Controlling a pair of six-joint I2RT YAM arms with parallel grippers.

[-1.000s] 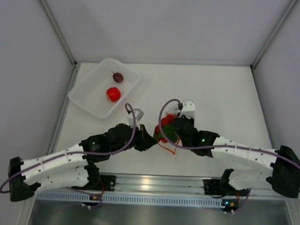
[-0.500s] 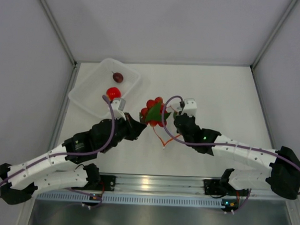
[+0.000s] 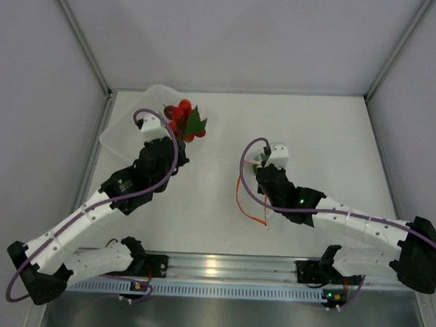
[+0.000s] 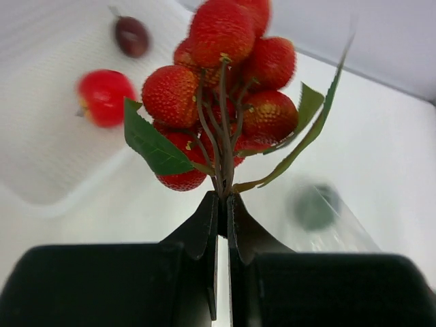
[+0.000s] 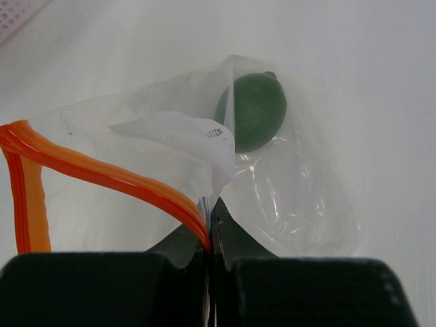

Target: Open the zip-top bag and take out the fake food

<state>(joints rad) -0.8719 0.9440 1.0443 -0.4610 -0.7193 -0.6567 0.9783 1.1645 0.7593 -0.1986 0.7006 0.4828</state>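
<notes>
Left gripper (image 3: 177, 135), seen from above, is clamped on the cluster of little red balls (image 3: 185, 120) and holds it over the right-hand edge of the translucent tub (image 3: 127, 125). Well to the right of the tub, the right gripper (image 3: 258, 167) is pinched shut on the zip-top bag, of which only its orange zip strip (image 3: 240, 197) shows.

Left wrist view: the jaws grip only the thin stems, and the cluster (image 4: 225, 61) hangs above the tub (image 4: 41, 157) that holds the red tomato (image 4: 104, 97) and maroon ball (image 4: 131, 35). Released too near the rim, it could bounce outside the tub.

Right wrist view: the right gripper (image 5: 210, 208) nips the bag (image 5: 286, 191) film beside the strip (image 5: 102, 170), and the green ball (image 5: 252, 112) sits inside. That slick film may slip free, letting the mouth collapse.
</notes>
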